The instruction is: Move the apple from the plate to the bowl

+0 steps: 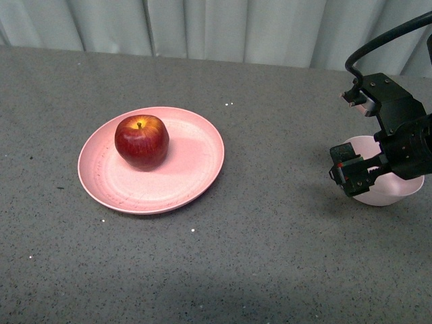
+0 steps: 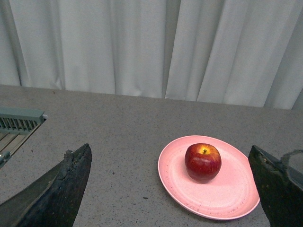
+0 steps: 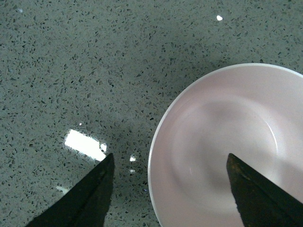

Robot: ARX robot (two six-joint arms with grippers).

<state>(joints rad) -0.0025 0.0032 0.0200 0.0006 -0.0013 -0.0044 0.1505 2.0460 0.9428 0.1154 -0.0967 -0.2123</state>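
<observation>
- Principally, the apple [image 1: 142, 140] sits stem-up on the plate [image 1: 196, 172], toward the plate's far-left part, well apart from both arms.
- Right gripper [image 3: 169, 156]: jaws spread wide and holding nothing. It hangs at the left edge of the bowl [image 1: 388, 192]. One of its fingers shows over the bowl's hollow and the other over the bare table [image 1: 270, 263].
- From the right gripper, the apple lies far off to its left, across an open stretch of table. The bowl is immediately beneath it and empty.
- Left gripper [image 2: 169, 147]: jaws also parted and empty; this arm is absent from the front view. Its wrist camera frames the apple ahead of the fingers, slightly toward its right finger, at some distance.
- Axis: the apple is nearly round, so no long axis governs the grasp. The upright stem suggests closing on the flanks.
- Judgement: the pick has not begun. Which arm stands nearer the apple cannot be settled. The left already faces the fruit, while the right would have to travel leftward and then return to the bowl.
</observation>
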